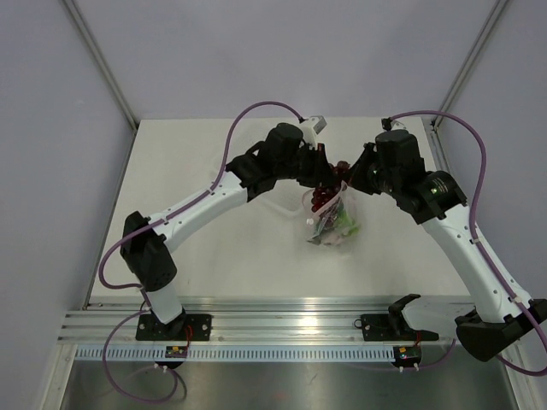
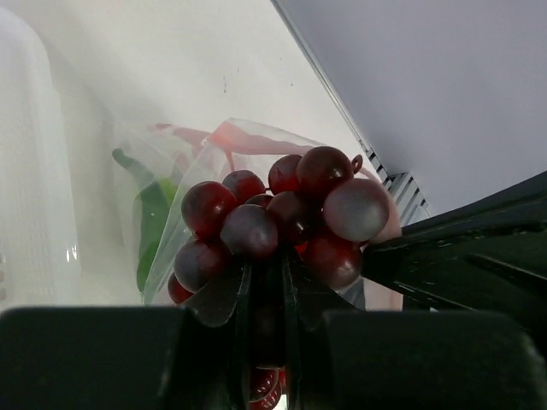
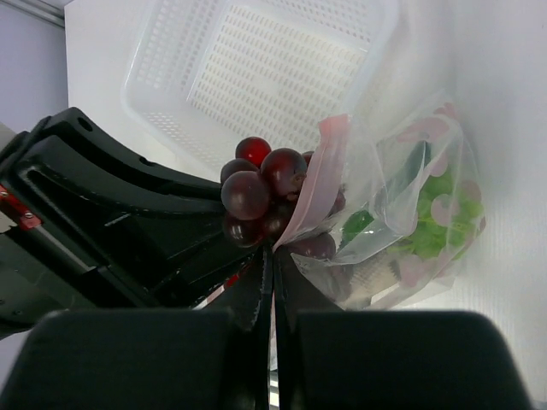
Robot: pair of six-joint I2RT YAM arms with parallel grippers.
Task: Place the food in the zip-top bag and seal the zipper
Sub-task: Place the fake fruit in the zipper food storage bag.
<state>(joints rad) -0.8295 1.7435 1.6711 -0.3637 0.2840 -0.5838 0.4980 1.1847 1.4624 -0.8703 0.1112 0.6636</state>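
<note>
Grey walls close round the pale tabletop (image 1: 214,256). My left arm rises from its base, runs forward and to the right, and bends at the wrist toward the middle. My right arm mirrors it, reaching forward and leftward with the elbow out to the side. Both wrists meet nose to nose above the bag (image 1: 333,226), which hangs below them with its bottom off the tabletop.

My left fingers (image 2: 267,290) are drawn in to a narrow gap and clamp the grapes (image 2: 273,226) from the side, the dark red bunch bulging out just past the tips. My right fingers (image 3: 272,278) are pressed fully together, pinching the pink zipper (image 3: 318,184) at the mouth of the bag, so that edge stands up from the tips.

The grapes sit right at that mouth, touching the pink strip; from my right wrist most of the bunch shows on the outer side of it, while a grape or two shows through the plastic. How far in the bunch is, I cannot tell.

Lower in the bag lie the lettuce (image 3: 436,213) and the dark green chili (image 2: 149,213).

Beyond the bag stands the white perforated tray (image 3: 273,77), with nothing in the part that shows.
</note>
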